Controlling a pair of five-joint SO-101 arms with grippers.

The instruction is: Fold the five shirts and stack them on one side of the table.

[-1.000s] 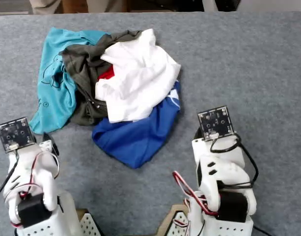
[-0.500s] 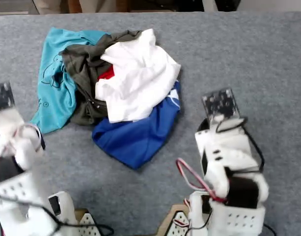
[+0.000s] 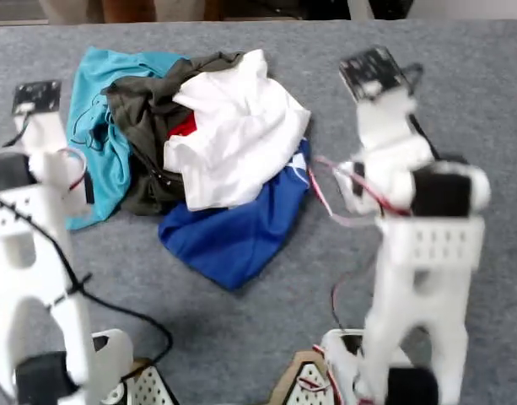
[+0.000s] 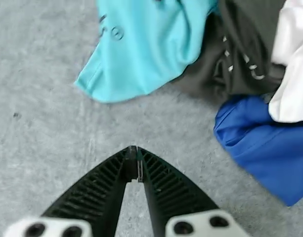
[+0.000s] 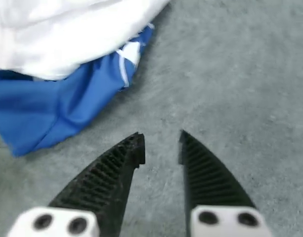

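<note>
Several shirts lie in one crumpled heap on the grey table: a white shirt (image 3: 237, 126) on top, a dark olive shirt (image 3: 144, 110) and a bit of red shirt (image 3: 184, 126) under it, a teal shirt (image 3: 94, 139) at the heap's left, a blue shirt (image 3: 233, 228) at its near side. The left arm (image 3: 30, 177) is raised beside the teal shirt; its gripper (image 4: 134, 165) is shut over bare table, just short of the teal shirt (image 4: 146, 44). The right arm (image 3: 393, 152) stands right of the heap; its gripper (image 5: 161, 143) is open above the table near the blue shirt (image 5: 57, 108).
Grey felt table (image 3: 444, 67) lies bare to the right of the heap and along the near side. The two arm bases (image 3: 325, 380) stand at the near edge. A cable (image 3: 115, 308) trails from the left arm across the table.
Both arms have risen from their folded rest at the near edge and stretched out toward the far side of the table, the left beside the teal shirt, the right beside the heap.
</note>
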